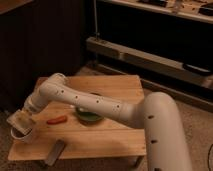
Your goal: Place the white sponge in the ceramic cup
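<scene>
My gripper [21, 120] is at the left edge of the wooden table [107, 137], at the end of the long white arm that reaches across from the right. It is shut on the white sponge [19, 118], a pale flat block held tilted. The ceramic cup [23, 134] stands directly under the sponge at the table's left edge. Only its lower rim and side show below the gripper. I cannot tell whether the sponge touches the cup's rim.
A green bowl [89, 116] sits mid-table, partly behind the arm. A small red-orange object [56, 119] lies between the bowl and the cup. A grey flat bar [55, 151] lies at the front edge. Dark shelving stands behind the table.
</scene>
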Controlling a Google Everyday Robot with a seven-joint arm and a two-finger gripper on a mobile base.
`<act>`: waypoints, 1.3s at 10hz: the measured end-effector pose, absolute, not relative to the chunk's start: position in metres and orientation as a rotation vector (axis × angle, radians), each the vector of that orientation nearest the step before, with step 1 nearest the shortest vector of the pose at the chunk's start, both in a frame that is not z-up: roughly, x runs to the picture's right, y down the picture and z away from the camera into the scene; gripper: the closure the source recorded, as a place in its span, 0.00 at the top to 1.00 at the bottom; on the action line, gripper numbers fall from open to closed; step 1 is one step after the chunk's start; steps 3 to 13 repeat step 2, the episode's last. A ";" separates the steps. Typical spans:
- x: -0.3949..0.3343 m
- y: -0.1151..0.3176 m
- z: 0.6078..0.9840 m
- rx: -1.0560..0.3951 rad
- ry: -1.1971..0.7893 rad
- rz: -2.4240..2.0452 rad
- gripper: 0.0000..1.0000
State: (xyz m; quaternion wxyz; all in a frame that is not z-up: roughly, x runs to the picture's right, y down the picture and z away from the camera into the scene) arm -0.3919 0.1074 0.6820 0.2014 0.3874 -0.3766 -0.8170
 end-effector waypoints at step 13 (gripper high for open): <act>-0.388 0.106 0.683 1.142 -1.035 -2.230 0.76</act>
